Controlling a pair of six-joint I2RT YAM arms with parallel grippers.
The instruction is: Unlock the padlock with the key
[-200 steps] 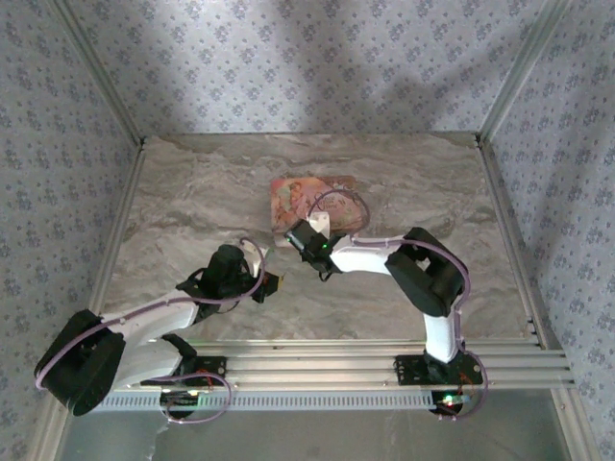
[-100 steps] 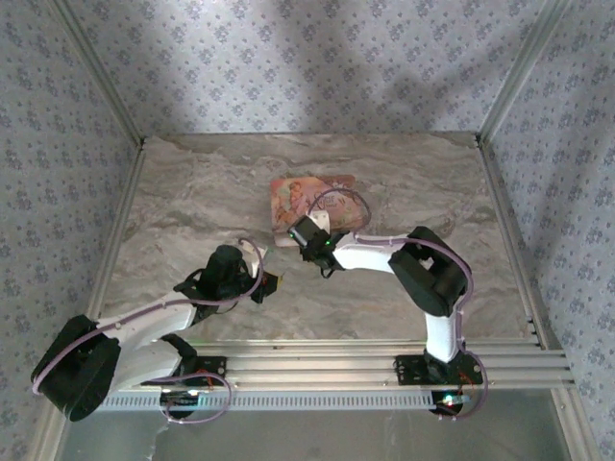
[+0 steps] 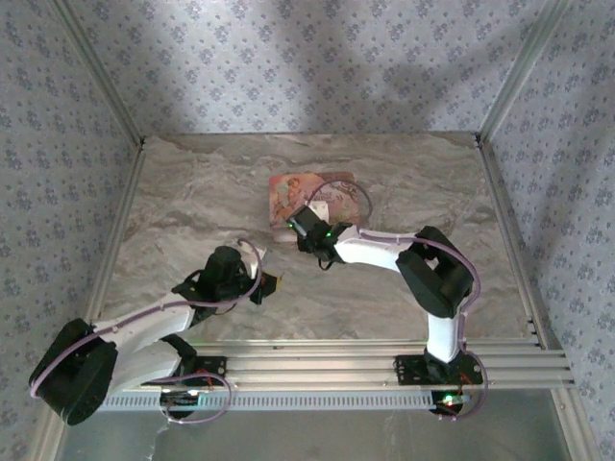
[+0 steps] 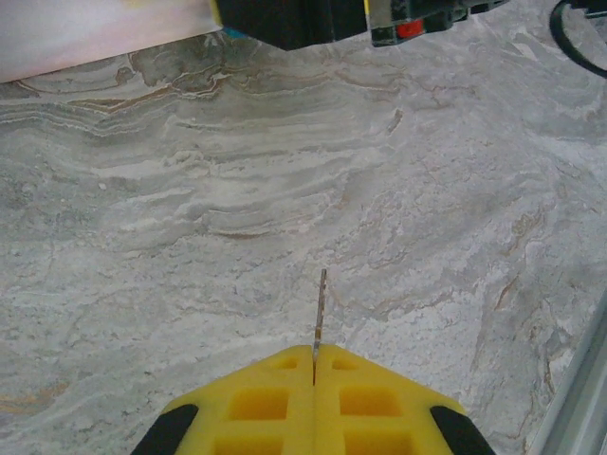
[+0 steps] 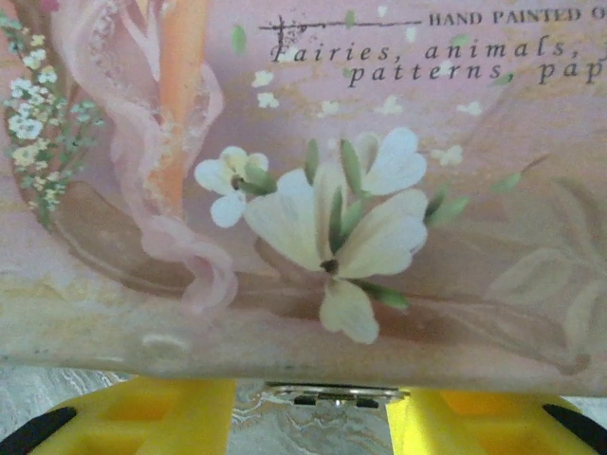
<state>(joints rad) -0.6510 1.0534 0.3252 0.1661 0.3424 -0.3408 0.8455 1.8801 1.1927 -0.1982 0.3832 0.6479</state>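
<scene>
Key not yet inserted: left gripper (image 4: pixel 314 354) pinches the key (image 4: pixel 321 305) short of the pink floral box (image 5: pixel 379 237); right gripper (image 5: pixel 313 417) jaws spread, perhaps flanking its clasp (image 5: pixel 334 391).

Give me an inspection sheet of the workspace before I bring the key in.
Surface: grey marbled table.
Job's things: key with its blade pointing forward; pink floral box mid-table towards the back, its metal clasp on the near edge.
Clutter: nothing seen.
Tools: left tool shut on key, short of the box; right tool open at the box's near edge, fingers either side of the clasp.
Cables: lilac cables run along both arms; one loops above the box.
Surroundings: patterned walls; aluminium rails at the near edge.
</scene>
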